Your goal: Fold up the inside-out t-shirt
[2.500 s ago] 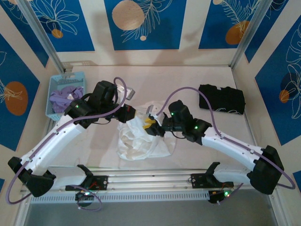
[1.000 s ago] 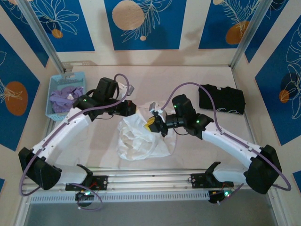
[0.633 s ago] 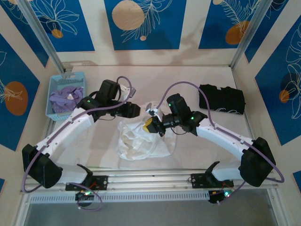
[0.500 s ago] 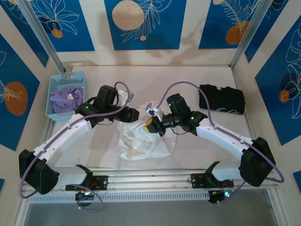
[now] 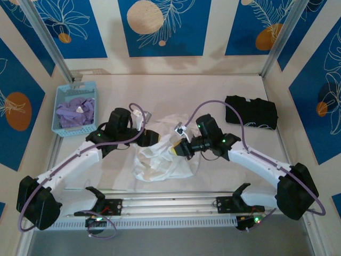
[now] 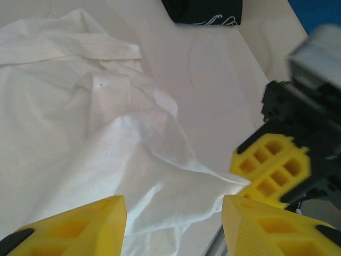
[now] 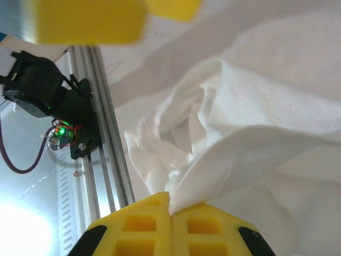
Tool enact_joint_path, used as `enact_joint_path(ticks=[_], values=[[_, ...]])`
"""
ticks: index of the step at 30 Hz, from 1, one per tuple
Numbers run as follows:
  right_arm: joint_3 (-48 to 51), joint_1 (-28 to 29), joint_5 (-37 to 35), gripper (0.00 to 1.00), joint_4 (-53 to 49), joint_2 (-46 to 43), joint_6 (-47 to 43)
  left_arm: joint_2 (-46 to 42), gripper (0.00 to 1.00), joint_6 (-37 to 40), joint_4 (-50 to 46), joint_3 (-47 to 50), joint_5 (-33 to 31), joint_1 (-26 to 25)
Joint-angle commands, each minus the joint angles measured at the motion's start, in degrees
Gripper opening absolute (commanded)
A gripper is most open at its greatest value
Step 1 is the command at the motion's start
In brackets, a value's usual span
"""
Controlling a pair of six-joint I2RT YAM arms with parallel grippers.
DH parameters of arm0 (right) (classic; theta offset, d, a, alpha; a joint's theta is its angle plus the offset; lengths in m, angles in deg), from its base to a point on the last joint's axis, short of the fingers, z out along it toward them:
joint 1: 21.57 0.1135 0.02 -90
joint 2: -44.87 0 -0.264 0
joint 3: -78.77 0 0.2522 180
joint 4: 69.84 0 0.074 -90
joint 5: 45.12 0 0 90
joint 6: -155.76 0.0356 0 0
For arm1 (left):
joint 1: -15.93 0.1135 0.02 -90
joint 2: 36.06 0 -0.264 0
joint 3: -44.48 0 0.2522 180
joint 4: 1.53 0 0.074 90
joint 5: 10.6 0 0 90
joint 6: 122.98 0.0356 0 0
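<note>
white t-shirt (image 5: 160,165) crumpled in a heap; right gripper (image 7: 169,205) pinching a fold of it; left gripper (image 6: 173,210) just above it, fingers apart, holding nothing

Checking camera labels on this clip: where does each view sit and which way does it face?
Top external: above, behind the bases, looking down on the table; left arm and right arm show.
Left wrist: looks past the open left gripper over the t-shirt toward the right gripper.
Right wrist: looks past its shut fingers, pinching t-shirt cloth, toward the near rail.
All share the t-shirt.
</note>
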Motion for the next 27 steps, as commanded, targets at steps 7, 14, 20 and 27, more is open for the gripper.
enact_joint_path(ticks=[7, 14, 20, 27], values=[[8.48, -2.21, -5.95, 0.03, 0.59, -1.12, 13.97, 4.44, 0.50, 8.19, 4.21, 1.35, -2.48, -6.29], [10.71, -4.36, -5.66, 0.03, 2.49, -2.42, 14.69, 11.63, 0.50, 12.02, 5.86, -0.84, -3.47, -9.89], [11.04, -5.95, -4.58, 0.02, 3.09, -3.04, 14.64, 15.87, 0.50, 13.33, 9.78, -1.99, -2.14, -11.43], [11.12, -6.39, -4.46, 0.02, 2.88, -3.87, 14.41, 21.37, 0.50, 15.69, 10.95, -5.41, -2.38, -12.00]])
